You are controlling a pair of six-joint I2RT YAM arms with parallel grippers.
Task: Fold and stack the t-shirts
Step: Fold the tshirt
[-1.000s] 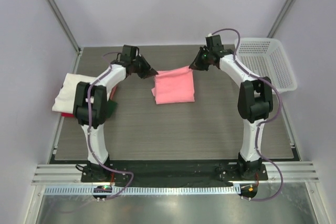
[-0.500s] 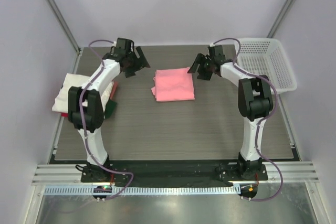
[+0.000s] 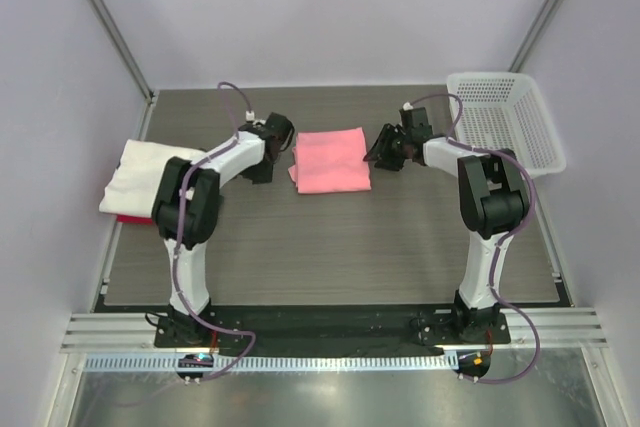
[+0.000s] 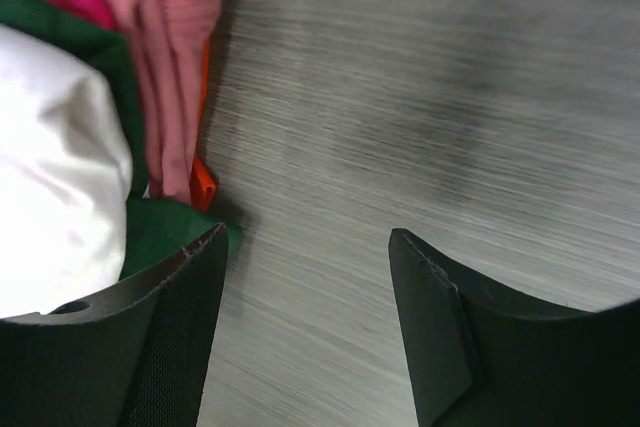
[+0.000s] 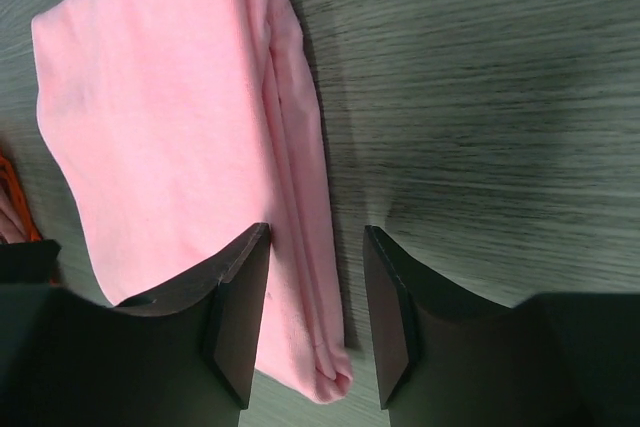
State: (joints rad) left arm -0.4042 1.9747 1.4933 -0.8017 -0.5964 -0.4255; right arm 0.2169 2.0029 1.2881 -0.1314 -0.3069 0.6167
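pink tee [image 3: 331, 160] folded flat, centre of table [image 3: 330, 247] | right gripper [image 5: 315, 312] part open, straddling its edge, maybe touching, can't tell | left gripper [image 4: 305, 247] open too, holding nothing

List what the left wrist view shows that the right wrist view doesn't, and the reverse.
Left wrist only: a white t-shirt lying against green cloth.

Right wrist only: the folded salmon-pink t-shirt, its top face in view and its edge showing between the open fingers of the right gripper.

Both: the grey wood-grain table and that arm's own open gripper at the bottom; the left gripper holds nothing.
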